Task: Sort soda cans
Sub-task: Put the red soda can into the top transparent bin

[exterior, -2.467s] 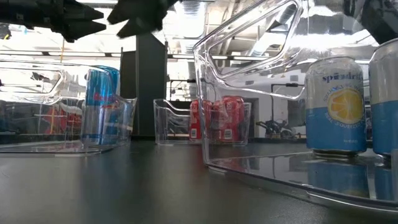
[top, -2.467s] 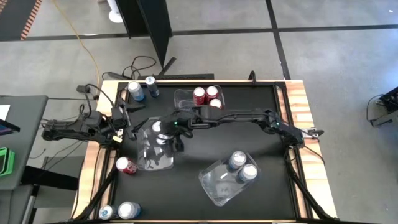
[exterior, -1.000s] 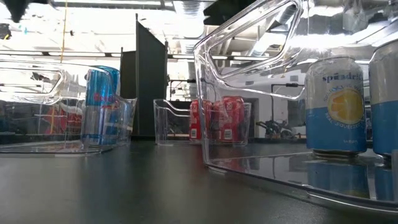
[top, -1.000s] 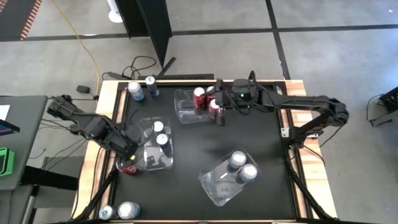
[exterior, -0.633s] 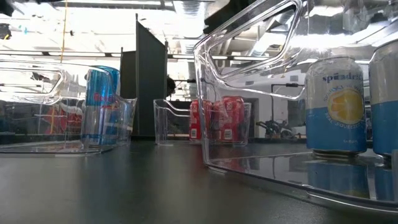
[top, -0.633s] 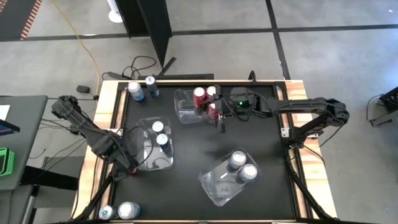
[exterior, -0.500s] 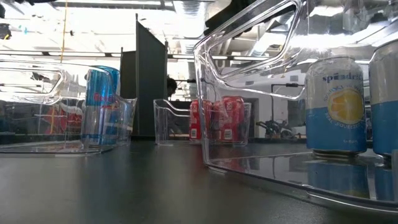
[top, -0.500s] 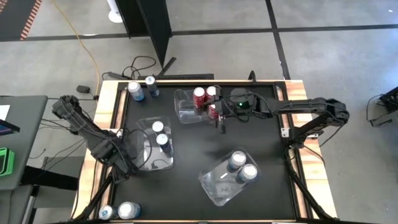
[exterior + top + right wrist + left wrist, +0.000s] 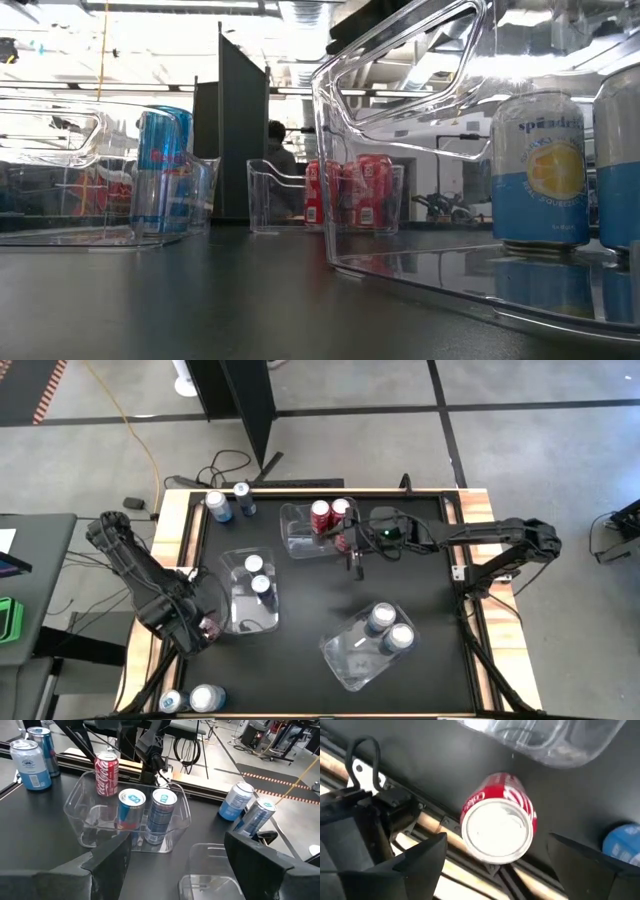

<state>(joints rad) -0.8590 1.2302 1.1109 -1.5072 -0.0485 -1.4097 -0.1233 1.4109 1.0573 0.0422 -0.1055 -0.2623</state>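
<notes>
Left gripper point(image 9: 197, 628) has slid back toward 7 o'clock since a second ago — fingers spread, straddling one red can point(image 9: 499, 824) without gripping it. Right gripper point(image 9: 352, 565) hangs released beside the 12 o'clock bin point(image 9: 300, 535) (three red cans visible). Left bin point(image 9: 243, 622): two dark blue. 5 o'clock bin point(image 9: 345, 660): two light blue. Loose cans: two at 11, two at 7.
</notes>
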